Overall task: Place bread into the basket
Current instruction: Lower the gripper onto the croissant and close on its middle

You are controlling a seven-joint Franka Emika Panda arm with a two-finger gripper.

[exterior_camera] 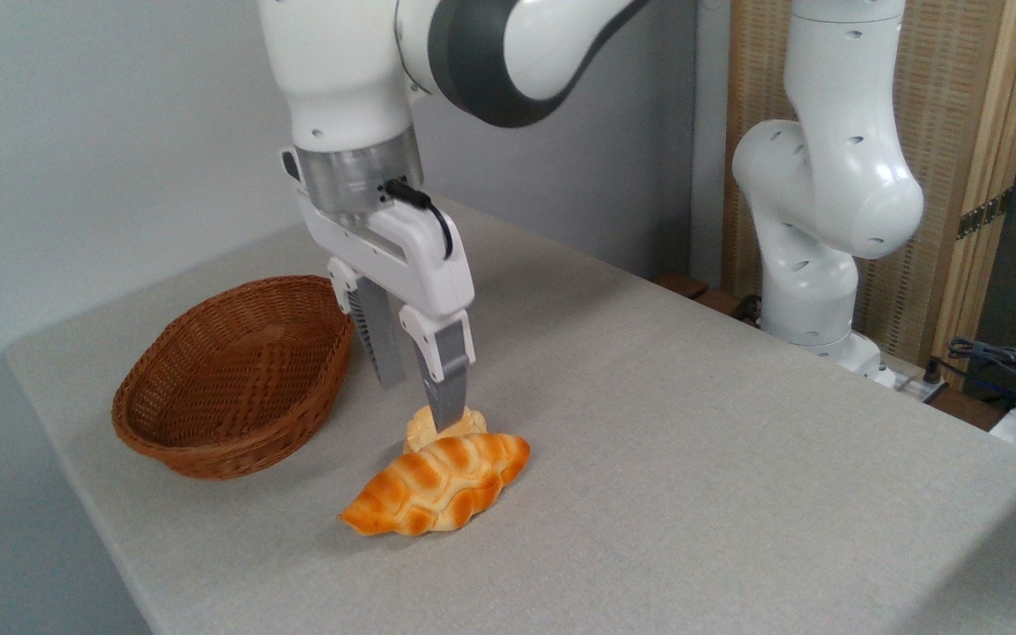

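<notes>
lying on the table (737, 459) near the basket (235, 375), the bread (437, 485) is ungrasped. the tool (420, 388), spread and empty, hangs over the bread; descending here would probably grab it.

The jaws hang open above the bread (437, 485), right of the basket (230, 375).
</notes>
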